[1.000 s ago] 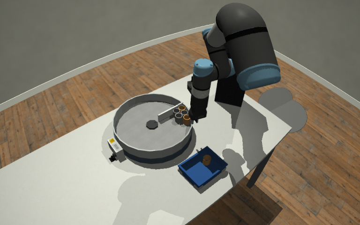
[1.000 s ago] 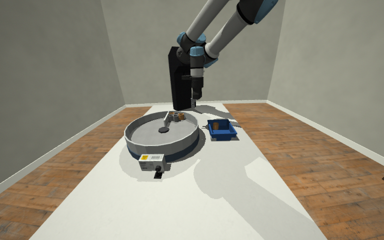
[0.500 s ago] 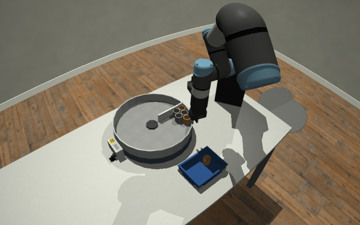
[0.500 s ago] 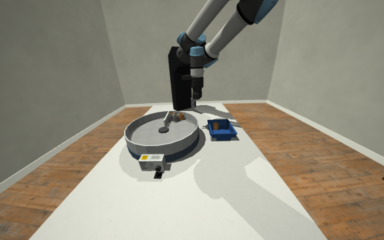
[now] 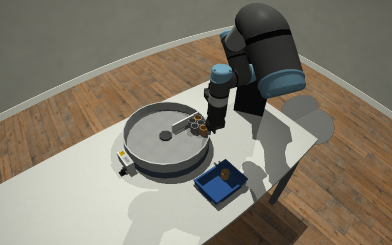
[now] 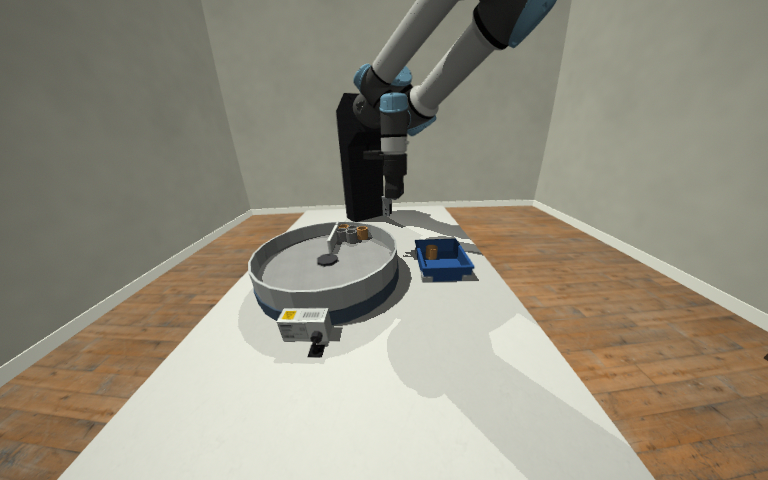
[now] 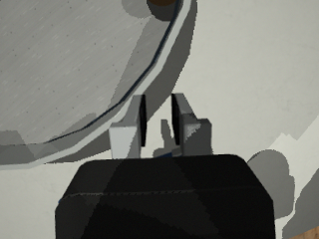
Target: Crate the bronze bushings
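Crate (image 5: 217, 189) (image 6: 447, 273) already holds one bronze bushing (image 5: 224, 174) (image 6: 431, 252), so we, gripper (image 5: 214, 131) (image 6: 387, 213) (image 7: 159, 110) spread and empty, have two bronze ones (image 5: 203, 131) (image 6: 362, 233) (image 7: 161, 1) left to fetch.

A white rectangular box with a yellow label (image 5: 125, 159) (image 6: 303, 326) stands near a black fitting, perhaps a connector (image 5: 122, 172) (image 6: 316, 350); grey walls (image 5: 86, 34) (image 6: 373, 45) surround the brown plank floor (image 5: 346, 173) (image 6: 668, 339).

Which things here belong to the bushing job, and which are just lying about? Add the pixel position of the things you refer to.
Part of the job:
- gripper (image 5: 213, 131) (image 6: 387, 215) (image 7: 159, 110), open and empty
- turning table (image 5: 150, 147) (image 6: 294, 274)
- two bronze bushings on it
- three steel bushings, to stay
- blue crate (image 5: 216, 189) (image 6: 444, 272)
- bronze bushing inside it (image 5: 224, 173) (image 6: 431, 252)

Not named in the task:
- white box with yellow label (image 5: 125, 158) (image 6: 303, 326)
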You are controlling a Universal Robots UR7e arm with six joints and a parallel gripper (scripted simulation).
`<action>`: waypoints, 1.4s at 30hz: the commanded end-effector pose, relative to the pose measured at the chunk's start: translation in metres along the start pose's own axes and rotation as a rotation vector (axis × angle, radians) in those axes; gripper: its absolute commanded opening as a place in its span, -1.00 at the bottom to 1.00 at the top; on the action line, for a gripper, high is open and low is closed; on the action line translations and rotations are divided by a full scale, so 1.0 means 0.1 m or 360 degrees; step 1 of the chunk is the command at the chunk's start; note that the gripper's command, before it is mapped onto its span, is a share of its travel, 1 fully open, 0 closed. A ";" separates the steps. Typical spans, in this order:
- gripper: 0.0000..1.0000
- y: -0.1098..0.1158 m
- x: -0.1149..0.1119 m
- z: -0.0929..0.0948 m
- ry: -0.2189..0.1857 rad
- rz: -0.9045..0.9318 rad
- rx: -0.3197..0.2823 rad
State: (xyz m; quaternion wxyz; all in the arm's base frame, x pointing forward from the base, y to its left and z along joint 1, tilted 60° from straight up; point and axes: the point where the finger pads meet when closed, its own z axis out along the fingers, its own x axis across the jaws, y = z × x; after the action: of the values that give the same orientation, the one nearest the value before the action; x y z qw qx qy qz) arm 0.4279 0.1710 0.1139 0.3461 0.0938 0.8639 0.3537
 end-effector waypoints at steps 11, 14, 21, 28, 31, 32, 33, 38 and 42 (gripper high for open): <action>-0.10 0.04 -0.20 -0.46 -0.0001 -0.0001 0.0000; -0.10 0.04 -0.20 -0.46 -0.0001 -0.0001 0.0000; -0.10 0.04 -0.20 -0.46 -0.0001 -0.0001 0.0000; -0.10 0.04 -0.20 -0.46 -0.0001 -0.0001 0.0000; -0.10 0.04 -0.20 -0.46 -0.0001 -0.0001 0.0000; -0.10 0.04 -0.20 -0.46 -0.0001 -0.0001 0.0000; -0.10 0.04 -0.20 -0.46 -0.0001 -0.0001 0.0000; -0.10 0.04 -0.20 -0.46 -0.0001 -0.0001 0.0000; -0.10 0.02 -0.12 -0.28 -0.0001 -0.0001 0.0000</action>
State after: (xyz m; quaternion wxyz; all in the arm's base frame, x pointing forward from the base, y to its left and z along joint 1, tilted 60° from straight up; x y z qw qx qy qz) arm 0.4279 0.1709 0.1140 0.3462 0.0939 0.8639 0.3537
